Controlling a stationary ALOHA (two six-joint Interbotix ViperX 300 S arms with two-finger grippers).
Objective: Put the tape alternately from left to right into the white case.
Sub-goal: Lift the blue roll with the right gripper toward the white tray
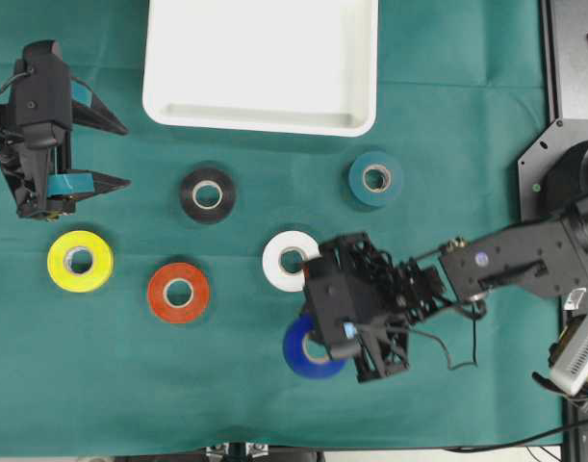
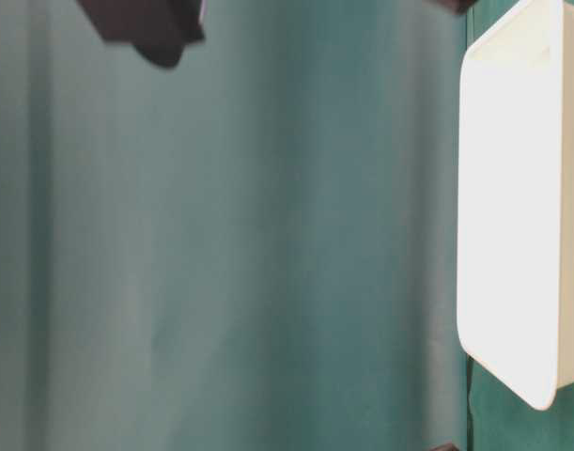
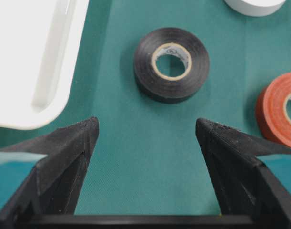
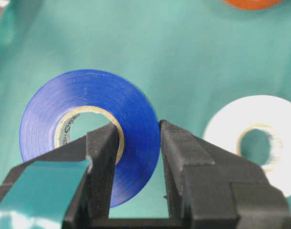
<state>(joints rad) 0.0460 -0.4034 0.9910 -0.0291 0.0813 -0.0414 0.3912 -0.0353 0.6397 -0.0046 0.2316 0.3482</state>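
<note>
Six tape rolls: yellow point(image 1: 80, 261), orange point(image 1: 178, 293), black point(image 1: 208, 194), white point(image 1: 292, 260), teal point(image 1: 376, 178) on green cloth point(image 1: 447, 144); blue roll point(image 4: 90, 129) clamped by right claw point(image 4: 138, 138). One white case point(image 1: 261, 120). Left claw point(image 3: 147, 138) spread apart.

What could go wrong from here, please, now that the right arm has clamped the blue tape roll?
The right gripper pinches only one wall of the blue tape roll, one jaw inside the core, so the roll may swing or slip in transit. The white tape roll lies close beside the gripper and could get nudged. The white case has a raised rim that a low-carried roll might catch.
</note>
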